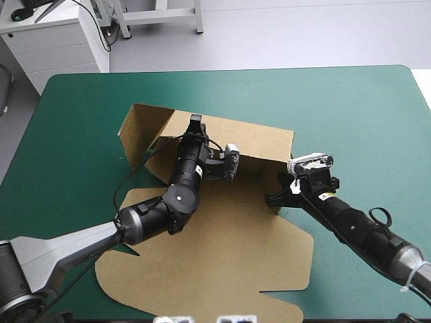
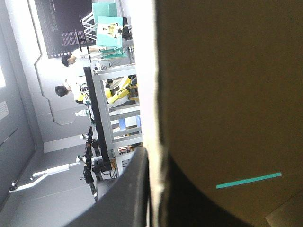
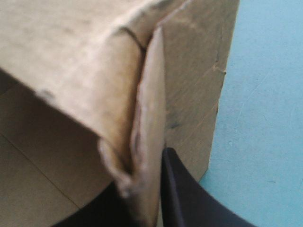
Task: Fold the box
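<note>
Closest up in the high view, the brown cardboard box [image 1: 222, 262] has its big lid panel flat on the teal-green worktop [image 1: 350, 108]. The back wall's up and the side flaps look only half sorted, so I'd say roughly midway. On that back wall sits the left gripper [image 1: 195, 124], with the right gripper [image 1: 277, 198] at the box's right corner. Left wrist view: wall edge pinched, jaws nearly closed on it. Right wrist view: same deal, corner board clamped.

I logged one box [image 1: 222, 269], brown board. Grippers: two, both at the box, left gripper [image 1: 196, 122] on its far wall, right gripper [image 1: 275, 199] on its right-hand wall. Table [image 1: 350, 108]: one, under the box.
</note>
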Available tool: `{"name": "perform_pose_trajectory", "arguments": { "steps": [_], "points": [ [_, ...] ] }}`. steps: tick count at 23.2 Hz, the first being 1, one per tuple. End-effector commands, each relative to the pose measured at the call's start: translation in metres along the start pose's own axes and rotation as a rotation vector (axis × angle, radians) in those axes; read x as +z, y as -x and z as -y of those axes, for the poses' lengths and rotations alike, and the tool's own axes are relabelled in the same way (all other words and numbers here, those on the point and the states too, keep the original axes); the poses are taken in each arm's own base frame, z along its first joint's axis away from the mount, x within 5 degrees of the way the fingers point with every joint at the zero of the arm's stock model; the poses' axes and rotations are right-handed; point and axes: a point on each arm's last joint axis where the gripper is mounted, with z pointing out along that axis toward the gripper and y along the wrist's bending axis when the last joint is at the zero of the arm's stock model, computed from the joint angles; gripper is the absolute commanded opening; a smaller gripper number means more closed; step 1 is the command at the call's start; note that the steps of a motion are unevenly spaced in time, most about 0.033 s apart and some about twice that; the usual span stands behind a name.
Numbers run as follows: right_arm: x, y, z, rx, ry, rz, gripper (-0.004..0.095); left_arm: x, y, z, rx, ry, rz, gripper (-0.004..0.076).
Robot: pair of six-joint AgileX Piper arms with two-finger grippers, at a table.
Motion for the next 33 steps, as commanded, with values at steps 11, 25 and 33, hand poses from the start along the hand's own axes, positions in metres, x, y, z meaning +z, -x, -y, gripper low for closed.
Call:
{"name": "perform_pose_trajectory", "arguments": {
  "steps": [11,25,33],
  "points": [
    [-0.004,0.031,0.011,0.022,-0.035,0.089,-0.0004,-0.013,0.006,-0.029,-0.092,0.137,0.035,0.0412],
    [0.027,0.07,0.057,0.027,-0.048,-0.028,-0.0004,-0.058,0.047,-0.029,-0.074,0.233,0.055,0.0411],
    [0.043,0.08,0.062,-0.009,-0.056,-0.128,-0.0004,-0.083,0.059,-0.029,-0.079,0.299,0.029,0.0408]
  ]
}}
